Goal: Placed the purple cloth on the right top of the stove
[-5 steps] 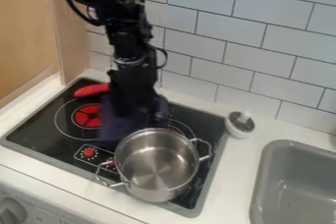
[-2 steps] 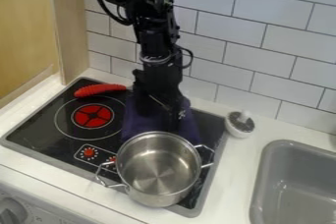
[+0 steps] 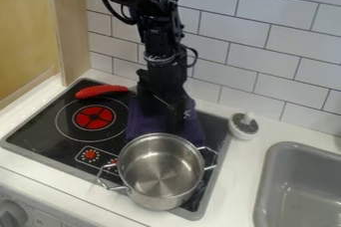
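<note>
Kitchen (maybe toy); black stovetop [image 3: 40,130]; grey sink [image 3: 299,186]; tiled wall [image 3: 259,47]

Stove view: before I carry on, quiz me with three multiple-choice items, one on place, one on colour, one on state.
1. Where does the cloth lie?
A) Inside the pot
B) On the stove, behind the pot
C) On the floor

2. What colour is the sink?
A) Green
B) Black
C) Grey

3. How does the pot stand?
A) Upright, lid off
B) Upright, lid on
C) On its side

1 B: purple fabric spreads beyond the pot's far rim.
2 C: its basin is grey.
3 A: its bare inner base shows.
</note>
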You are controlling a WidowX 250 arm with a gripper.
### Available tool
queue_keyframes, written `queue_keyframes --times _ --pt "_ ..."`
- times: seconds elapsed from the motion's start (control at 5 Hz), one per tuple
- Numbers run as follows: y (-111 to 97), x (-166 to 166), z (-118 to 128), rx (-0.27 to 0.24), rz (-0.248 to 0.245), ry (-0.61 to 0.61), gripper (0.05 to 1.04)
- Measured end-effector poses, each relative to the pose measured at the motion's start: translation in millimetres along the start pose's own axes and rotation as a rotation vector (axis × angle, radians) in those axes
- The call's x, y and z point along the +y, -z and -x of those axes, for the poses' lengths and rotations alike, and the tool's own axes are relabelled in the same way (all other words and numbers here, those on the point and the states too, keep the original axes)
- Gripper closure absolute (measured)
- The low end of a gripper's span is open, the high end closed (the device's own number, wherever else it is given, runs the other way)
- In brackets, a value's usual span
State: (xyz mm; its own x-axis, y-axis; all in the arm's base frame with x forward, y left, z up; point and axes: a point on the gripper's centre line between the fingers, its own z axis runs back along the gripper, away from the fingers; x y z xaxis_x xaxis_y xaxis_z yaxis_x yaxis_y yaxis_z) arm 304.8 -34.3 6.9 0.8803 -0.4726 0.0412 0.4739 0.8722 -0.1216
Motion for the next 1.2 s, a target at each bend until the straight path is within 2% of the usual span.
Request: queue_keyframes --times 0.2,0.4,0.6,0.8,1.0,1.2 --pt "-2.8 -1.8 0.4 -0.006 0.011 -0.009 0.085" --pt "-20.9 -2.5 -2.1 -0.051 0.009 -0.001 0.085" --pt "-37.0 -1.2 -0.8 -0.069 -0.027 -0.007 0.085" --pt "-52.3 -3.8 1.4 -0.103 -0.028 -0.010 0.085" --pt "-72.4 -6.0 5.4 -0.157 -0.060 -0.013 0.085" --pt "-74.4 -5.8 5.5 -0.162 -0.065 -0.012 0.085"
